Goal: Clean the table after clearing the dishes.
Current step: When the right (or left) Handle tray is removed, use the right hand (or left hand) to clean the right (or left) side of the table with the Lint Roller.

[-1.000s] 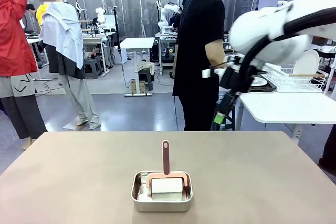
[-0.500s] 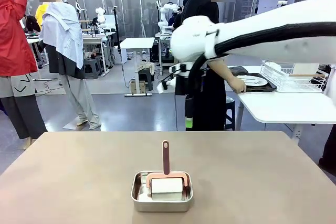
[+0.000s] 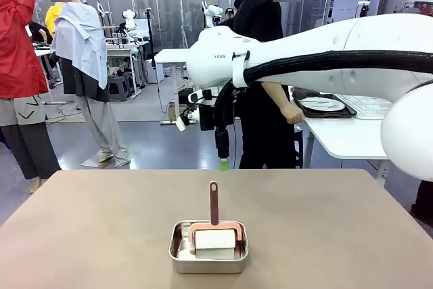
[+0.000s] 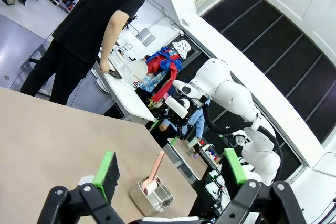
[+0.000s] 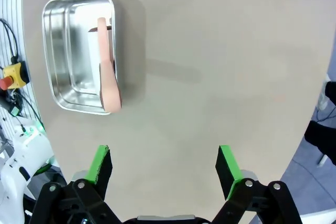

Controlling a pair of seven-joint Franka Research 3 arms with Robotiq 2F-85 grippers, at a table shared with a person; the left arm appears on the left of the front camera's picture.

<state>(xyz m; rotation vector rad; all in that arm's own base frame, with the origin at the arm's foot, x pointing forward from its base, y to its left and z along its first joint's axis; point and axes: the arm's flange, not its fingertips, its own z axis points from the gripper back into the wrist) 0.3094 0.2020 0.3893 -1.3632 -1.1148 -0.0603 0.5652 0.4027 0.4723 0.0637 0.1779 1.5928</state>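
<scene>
Both wide, empty: left gripper (image 4: 170,169), right gripper (image 5: 163,166). Dishes (image 3: 321,104) off table (image 3: 352,221); cleaning step: roller (image 5: 106,72) below right gripper, offset; descend, grasp handle.

Bare table (image 3: 338,235) around lone tin (image 3: 208,265)

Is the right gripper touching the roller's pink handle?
Apart. Right wrist view: the open right gripper frames bare table; the pink handle lies off to one side.
</scene>
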